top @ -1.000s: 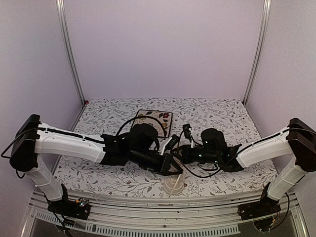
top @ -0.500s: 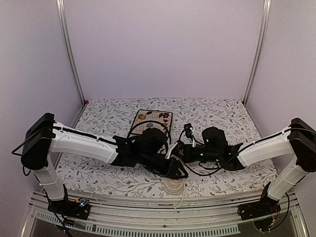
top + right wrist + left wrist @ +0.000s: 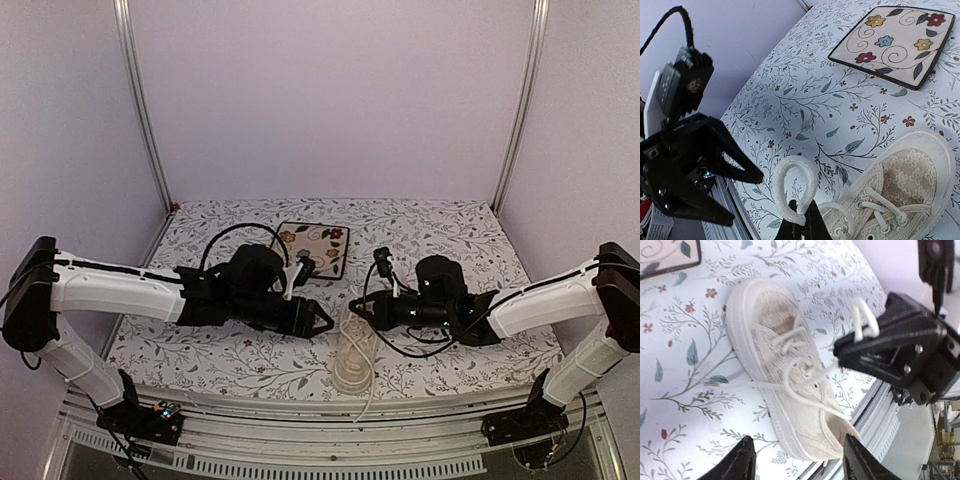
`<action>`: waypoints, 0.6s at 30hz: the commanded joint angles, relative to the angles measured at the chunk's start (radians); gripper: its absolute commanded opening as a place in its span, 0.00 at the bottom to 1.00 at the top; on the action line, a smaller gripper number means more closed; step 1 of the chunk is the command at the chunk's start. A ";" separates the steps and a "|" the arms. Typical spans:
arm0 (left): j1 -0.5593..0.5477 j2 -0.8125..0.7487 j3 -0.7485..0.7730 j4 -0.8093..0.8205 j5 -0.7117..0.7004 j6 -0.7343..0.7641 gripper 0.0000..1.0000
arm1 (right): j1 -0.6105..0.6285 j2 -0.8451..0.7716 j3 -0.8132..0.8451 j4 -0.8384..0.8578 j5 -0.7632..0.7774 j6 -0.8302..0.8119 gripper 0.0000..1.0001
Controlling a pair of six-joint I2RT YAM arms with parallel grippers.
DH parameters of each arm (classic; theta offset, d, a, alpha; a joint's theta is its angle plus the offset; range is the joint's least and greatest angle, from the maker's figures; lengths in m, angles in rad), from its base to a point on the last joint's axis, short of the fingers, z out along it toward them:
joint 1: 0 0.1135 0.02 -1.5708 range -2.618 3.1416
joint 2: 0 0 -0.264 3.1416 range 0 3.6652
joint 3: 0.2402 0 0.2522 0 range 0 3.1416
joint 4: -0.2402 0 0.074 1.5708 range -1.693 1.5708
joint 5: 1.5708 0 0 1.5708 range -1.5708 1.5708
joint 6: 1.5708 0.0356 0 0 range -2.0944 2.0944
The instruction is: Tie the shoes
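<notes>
The cream shoe lies at the table's near edge between both arms, toe pointing away; in the left wrist view the shoe shows criss-crossed laces and one loose strand across its tongue. My right gripper hovers just above it, shut on a loop of lace that stands up from the right gripper. From the left wrist I see that right gripper pinching the loop. My left gripper hangs left of the shoe, open and holding nothing; the left gripper has patterned cloth below it.
A square floral plate with a dark rim lies behind the shoe. The metal rail along the table's front edge runs right under the shoe's heel, and a loose lace end hangs over it. Purple walls close in the sides.
My left gripper opened, let go and drew back to the left, away from the shoe. The right gripper stayed put, still shut on the lace loop.
</notes>
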 commanded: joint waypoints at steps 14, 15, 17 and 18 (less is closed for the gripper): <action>0.088 0.117 0.058 0.378 0.142 0.006 0.67 | -0.005 0.028 -0.025 0.197 -0.187 -0.063 0.02; 0.088 0.126 0.063 0.381 0.145 0.004 0.67 | -0.005 0.030 -0.026 0.197 -0.190 -0.063 0.02; 0.088 0.137 0.065 0.399 0.155 0.000 0.67 | -0.006 0.034 -0.024 0.197 -0.196 -0.064 0.02; 0.088 0.142 0.063 0.411 0.157 -0.005 0.67 | -0.006 0.036 -0.022 0.197 -0.200 -0.065 0.02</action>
